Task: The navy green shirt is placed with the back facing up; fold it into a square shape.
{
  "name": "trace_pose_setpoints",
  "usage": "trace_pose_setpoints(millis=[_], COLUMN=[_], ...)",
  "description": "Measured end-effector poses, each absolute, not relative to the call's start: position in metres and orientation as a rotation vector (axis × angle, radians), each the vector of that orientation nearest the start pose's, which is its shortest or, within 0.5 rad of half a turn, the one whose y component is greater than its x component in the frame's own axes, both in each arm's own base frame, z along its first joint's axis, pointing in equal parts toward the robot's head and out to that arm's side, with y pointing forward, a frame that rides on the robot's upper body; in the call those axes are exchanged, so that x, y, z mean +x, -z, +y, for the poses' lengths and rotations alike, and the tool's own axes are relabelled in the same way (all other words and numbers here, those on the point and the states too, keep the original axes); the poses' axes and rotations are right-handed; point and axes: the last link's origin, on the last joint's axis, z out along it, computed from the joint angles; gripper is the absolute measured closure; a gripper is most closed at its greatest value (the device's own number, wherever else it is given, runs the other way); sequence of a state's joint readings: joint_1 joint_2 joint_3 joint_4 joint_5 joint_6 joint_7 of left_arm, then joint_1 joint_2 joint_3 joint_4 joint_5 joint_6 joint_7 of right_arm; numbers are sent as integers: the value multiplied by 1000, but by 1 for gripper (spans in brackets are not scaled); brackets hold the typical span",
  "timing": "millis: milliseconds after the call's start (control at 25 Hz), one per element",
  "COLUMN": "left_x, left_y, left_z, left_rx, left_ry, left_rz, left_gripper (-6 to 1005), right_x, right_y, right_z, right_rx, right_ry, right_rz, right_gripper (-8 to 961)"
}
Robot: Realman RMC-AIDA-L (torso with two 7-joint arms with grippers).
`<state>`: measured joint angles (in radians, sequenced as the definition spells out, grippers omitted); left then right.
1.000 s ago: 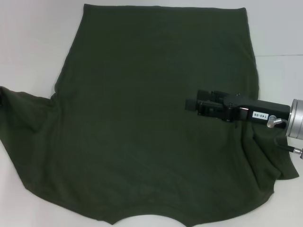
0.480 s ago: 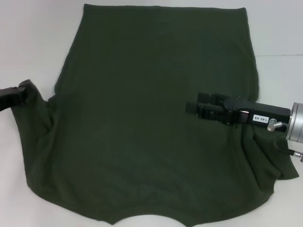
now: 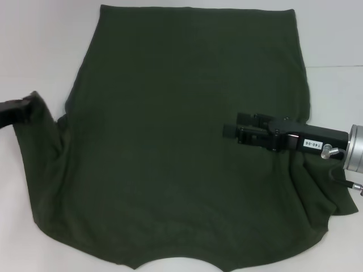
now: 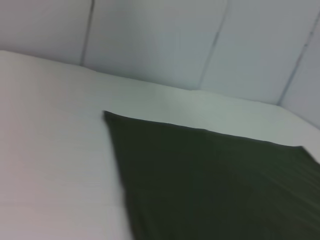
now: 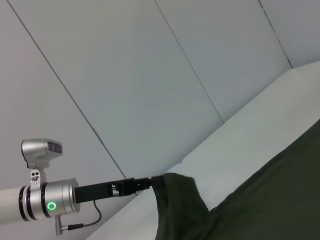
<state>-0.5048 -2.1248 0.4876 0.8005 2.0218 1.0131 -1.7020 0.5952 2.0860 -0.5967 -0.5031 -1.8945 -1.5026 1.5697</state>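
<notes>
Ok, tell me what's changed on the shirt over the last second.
The left gripper came in from the left edge, already holding the left sleeve of the navy green shirt, and lifted it, drawing the cloth inward off the table. The right gripper drifted slightly down and right over the shirt's right side. The shirt's body stayed flat.

Even, bright, diffuse light; 1 soft view out of 3.

The white table (image 3: 34,45) reads nearly washed out in the head view, with only faint shadow along the edges of the navy green shirt (image 3: 181,141), whose dark knit shows little fold detail. The left wrist view is blurred throughout; the right wrist view is sharper, its wall panels (image 5: 125,75) evenly grey.
</notes>
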Motion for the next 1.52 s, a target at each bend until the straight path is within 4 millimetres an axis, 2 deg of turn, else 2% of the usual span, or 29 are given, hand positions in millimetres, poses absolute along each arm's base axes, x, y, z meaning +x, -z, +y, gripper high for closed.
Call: trace_pose_setpoints(millis=[320, 840, 1080, 1240, 1520], left_x=[-344, -342, -331, -311, -293], left_y=[-76, -77, -67, -56, -45], left_z=[386, 392, 389, 381, 376], left_rx=[-1825, -1820, -1875, -1997, -2085], left_ry=[469, 417, 472, 602, 699], left_rz=[-1033, -987, -1003, -1034, -1037], left_gripper=[997, 982, 972, 965, 954], right_x=[246, 246, 246, 247, 247], right_y=[10, 13, 13, 14, 15], right_z=[347, 347, 346, 345, 345], right_rx=[-2541, -2539, -2540, -2541, -2539], right_ry=[-995, -1004, -1004, -1004, -1002], right_rz=[1011, 1013, 1015, 1021, 1028], right_gripper=[71, 69, 70, 71, 70])
